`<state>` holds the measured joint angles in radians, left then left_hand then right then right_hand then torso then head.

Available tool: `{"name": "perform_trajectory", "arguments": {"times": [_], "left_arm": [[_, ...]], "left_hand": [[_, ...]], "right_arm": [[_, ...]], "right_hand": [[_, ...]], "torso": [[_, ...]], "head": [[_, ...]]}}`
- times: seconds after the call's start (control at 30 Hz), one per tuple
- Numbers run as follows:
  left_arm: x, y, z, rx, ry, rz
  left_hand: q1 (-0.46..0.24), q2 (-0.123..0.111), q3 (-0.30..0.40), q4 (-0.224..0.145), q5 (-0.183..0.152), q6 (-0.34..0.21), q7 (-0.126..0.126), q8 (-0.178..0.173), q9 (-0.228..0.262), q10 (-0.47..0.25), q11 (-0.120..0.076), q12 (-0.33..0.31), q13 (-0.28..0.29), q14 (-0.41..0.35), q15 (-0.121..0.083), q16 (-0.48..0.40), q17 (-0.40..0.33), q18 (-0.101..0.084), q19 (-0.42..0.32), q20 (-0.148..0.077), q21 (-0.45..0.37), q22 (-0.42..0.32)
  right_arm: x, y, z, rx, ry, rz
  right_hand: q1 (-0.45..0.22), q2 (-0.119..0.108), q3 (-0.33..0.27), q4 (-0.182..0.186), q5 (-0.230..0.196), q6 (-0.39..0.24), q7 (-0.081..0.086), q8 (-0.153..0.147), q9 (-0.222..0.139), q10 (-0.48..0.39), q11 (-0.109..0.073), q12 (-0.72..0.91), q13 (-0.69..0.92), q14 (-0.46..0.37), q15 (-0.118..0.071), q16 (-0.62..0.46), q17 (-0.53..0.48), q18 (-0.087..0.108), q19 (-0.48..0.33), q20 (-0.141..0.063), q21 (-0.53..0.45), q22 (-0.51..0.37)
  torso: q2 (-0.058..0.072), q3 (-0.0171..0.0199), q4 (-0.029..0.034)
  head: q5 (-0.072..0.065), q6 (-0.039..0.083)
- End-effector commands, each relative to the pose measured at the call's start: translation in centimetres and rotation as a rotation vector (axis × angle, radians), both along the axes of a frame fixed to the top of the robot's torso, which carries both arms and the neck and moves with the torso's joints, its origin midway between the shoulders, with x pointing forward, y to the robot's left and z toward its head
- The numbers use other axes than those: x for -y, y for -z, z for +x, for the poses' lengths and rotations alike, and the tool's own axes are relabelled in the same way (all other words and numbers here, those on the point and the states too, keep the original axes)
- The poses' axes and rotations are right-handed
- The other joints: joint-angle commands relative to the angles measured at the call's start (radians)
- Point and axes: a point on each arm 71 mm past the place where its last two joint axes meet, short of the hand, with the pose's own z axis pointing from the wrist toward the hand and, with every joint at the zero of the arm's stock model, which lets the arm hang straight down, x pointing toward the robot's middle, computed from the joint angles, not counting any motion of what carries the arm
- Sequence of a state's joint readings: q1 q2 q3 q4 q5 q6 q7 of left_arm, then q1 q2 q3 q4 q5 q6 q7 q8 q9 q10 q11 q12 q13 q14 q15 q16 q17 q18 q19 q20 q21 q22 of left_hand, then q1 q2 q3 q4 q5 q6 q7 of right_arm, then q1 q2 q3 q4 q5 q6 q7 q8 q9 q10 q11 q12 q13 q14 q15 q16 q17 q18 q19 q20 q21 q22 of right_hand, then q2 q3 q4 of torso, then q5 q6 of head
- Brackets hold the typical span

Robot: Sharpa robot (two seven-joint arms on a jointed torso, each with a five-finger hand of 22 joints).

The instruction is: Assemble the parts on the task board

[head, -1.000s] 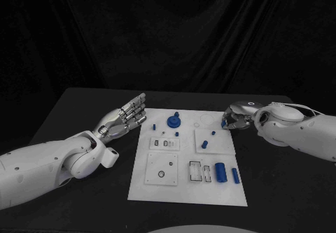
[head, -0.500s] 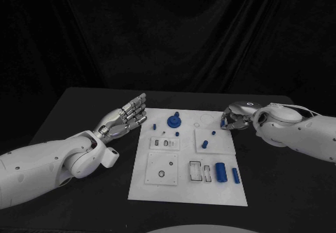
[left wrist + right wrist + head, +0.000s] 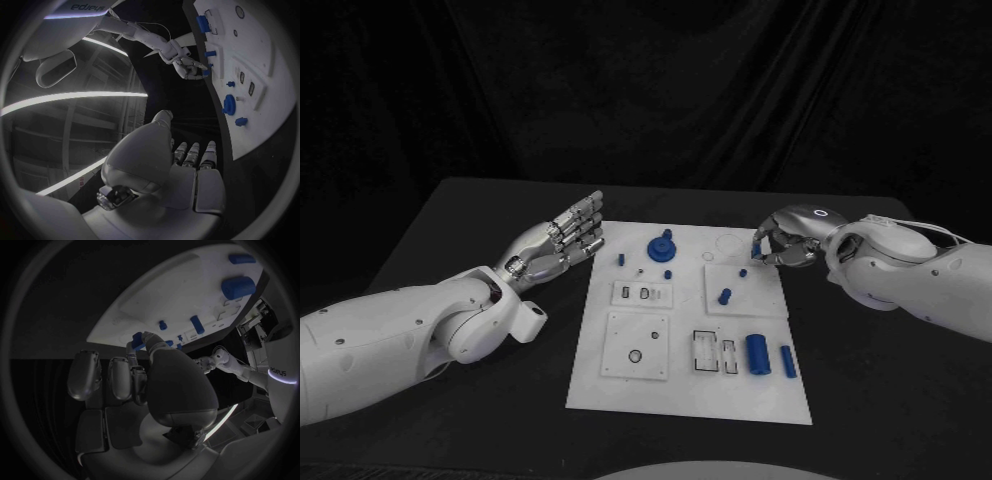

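Right hand (image 3: pixel 788 245) pinches a small blue part (image 3: pixel 138 338) over the board's (image 3: pixel 678 395) far right edge; left hand (image 3: pixel 557 245) waits open, beside the board.

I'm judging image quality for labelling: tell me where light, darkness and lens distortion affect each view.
Head view: black backdrop, evenly lit white task board, no glare. Left wrist view: fisheye bends the board's edge; bright light strips curve behind the left robot hand. Right wrist view: right robot hand shadowed, board bright.

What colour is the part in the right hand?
Blue; the part pinched by the right hand shows best in the right wrist view.
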<state>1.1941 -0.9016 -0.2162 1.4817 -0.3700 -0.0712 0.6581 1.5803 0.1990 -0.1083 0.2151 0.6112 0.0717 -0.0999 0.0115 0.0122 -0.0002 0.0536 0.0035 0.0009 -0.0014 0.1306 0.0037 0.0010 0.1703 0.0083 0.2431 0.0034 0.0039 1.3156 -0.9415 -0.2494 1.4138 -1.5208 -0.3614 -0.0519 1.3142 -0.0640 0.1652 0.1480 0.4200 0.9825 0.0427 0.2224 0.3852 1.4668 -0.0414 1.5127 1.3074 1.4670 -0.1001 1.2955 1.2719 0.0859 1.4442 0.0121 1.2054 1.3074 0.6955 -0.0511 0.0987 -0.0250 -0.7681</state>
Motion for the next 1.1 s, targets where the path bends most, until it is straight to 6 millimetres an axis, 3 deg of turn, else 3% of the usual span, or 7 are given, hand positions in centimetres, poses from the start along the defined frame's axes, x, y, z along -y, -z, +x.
{"name": "perform_trajectory", "arguments": {"times": [0.03,0.2,0.3,0.57,0.73,0.9,1.1], "left_arm": [[0.2,0.0,-0.1,-0.002,0.011,-0.008],[0.3,0.0,-0.1,-0.005,0.014,-0.007],[0.5,0.1,0.0,-0.006,0.016,-0.007],[0.6,0.2,0.1,-0.006,0.021,-0.007],[0.7,0.3,0.1,-0.007,0.023,-0.009],[0.8,0.3,0.1,-0.007,0.024,-0.009],[0.9,0.4,0.2,-0.009,0.027,-0.01]], "left_hand": [[0.006,0.005,0.003,0.0,0.005,-0.002,0.008,0.002,0.001,0.0,0.009,-0.003,-0.001,0.001,0.009,-0.004,-0.001,0.007,0.0,0.004,0.003,0.001],[0.006,0.005,0.003,0.0,0.005,-0.002,0.008,0.002,0.001,0.0,0.009,-0.003,-0.001,0.001,0.009,-0.004,-0.001,0.007,0.0,0.004,0.003,0.001],[0.006,0.005,0.003,-0.001,0.005,-0.002,0.008,0.002,0.001,0.0,0.01,-0.003,-0.001,0.001,0.009,-0.004,-0.001,0.007,0.0,0.004,0.002,0.001],[0.006,0.006,0.005,-0.002,0.005,-0.004,0.01,0.001,0.001,0.0,0.012,-0.003,-0.001,0.001,0.011,-0.004,-0.001,0.007,-0.001,0.005,0.002,0.001],[0.006,0.006,0.006,-0.003,0.005,-0.006,0.01,0.001,0.001,0.0,0.013,-0.003,-0.001,0.001,0.011,-0.004,-0.001,0.007,-0.001,0.006,0.002,0.001],[0.006,0.007,0.007,-0.004,0.004,-0.007,0.01,0.001,0.0,0.0,0.014,-0.003,-0.001,0.001,0.012,-0.004,-0.001,0.007,-0.001,0.007,0.002,0.001],[0.006,0.007,0.007,-0.004,0.004,-0.007,0.01,0.001,0.0,0.0,0.014,-0.003,-0.001,0.001,0.012,-0.004,-0.001,0.007,-0.001,0.007,0.002,0.001]], "right_arm": [[-1.4,-2.0,-0.3,0.058,-0.002,0.035],[-3.8,-2.9,-1.1,0.037,-0.053,0.045],[-5.6,-3.0,-1.6,0.006,-0.097,0.042],[-10.5,-1.7,-2.8,-0.042,-0.223,0.001],[-12.4,-0.4,-3.1,-0.065,-0.264,-0.01],[-13.6,0.5,-3.2,-0.082,-0.284,-0.025],[-14.9,1.4,-2.9,-0.081,-0.295,-0.045]], "right_hand": [[-0.004,0.012,0.01,0.001,0.013,0.008,0.001,0.005,0.029,0.072,-0.008,0.008,0.204,0.06,-0.006,0.013,0.009,-0.016,0.005,-0.004,0.01,0.157],[-0.003,0.01,0.022,-0.005,0.052,0.003,0.0,0.002,0.044,0.075,-0.009,0.011,0.208,0.063,-0.007,0.025,0.017,-0.017,0.01,-0.005,0.019,0.163],[-0.006,0.009,0.023,-0.004,0.058,0.003,0.001,0.002,0.047,0.075,-0.009,0.013,0.21,0.063,-0.007,0.026,0.018,-0.017,0.01,-0.005,0.021,0.164],[-0.008,0.006,0.025,-0.007,0.063,0.006,0.003,0.003,0.053,0.077,-0.007,0.016,0.213,0.065,-0.006,0.04,0.031,-0.019,0.014,-0.005,0.03,0.168],[-0.007,0.004,0.027,-0.01,0.066,0.007,0.005,0.004,0.056,0.077,-0.006,0.016,0.213,0.065,-0.006,0.039,0.029,-0.019,0.014,-0.005,0.029,0.169],[-0.007,0.004,0.029,-0.012,0.069,0.006,0.007,0.004,0.059,0.077,-0.005,0.016,0.213,0.065,-0.005,0.039,0.028,-0.019,0.014,-0.005,0.028,0.169],[-0.009,0.003,0.03,-0.012,0.07,0.005,0.01,0.003,0.061,0.078,-0.002,0.017,0.215,0.065,-0.004,0.04,0.029,-0.019,0.014,-0.004,0.027,0.169]], "torso": [[-0.001,-0.0012,-0.0025],[0.0,-0.0026,-0.0019],[0.0,-0.0035,-0.0031],[0.002,-0.0045,0.0013],[0.004,-0.0039,0.0054],[0.002,-0.0017,0.0016],[0.002,-0.0025,0.003]], "head": [[0.004,-0.004],[0.008,-0.006],[0.017,-0.009],[0.018,-0.016],[0.015,-0.014],[0.022,-0.016],[0.02,-0.021]]}}
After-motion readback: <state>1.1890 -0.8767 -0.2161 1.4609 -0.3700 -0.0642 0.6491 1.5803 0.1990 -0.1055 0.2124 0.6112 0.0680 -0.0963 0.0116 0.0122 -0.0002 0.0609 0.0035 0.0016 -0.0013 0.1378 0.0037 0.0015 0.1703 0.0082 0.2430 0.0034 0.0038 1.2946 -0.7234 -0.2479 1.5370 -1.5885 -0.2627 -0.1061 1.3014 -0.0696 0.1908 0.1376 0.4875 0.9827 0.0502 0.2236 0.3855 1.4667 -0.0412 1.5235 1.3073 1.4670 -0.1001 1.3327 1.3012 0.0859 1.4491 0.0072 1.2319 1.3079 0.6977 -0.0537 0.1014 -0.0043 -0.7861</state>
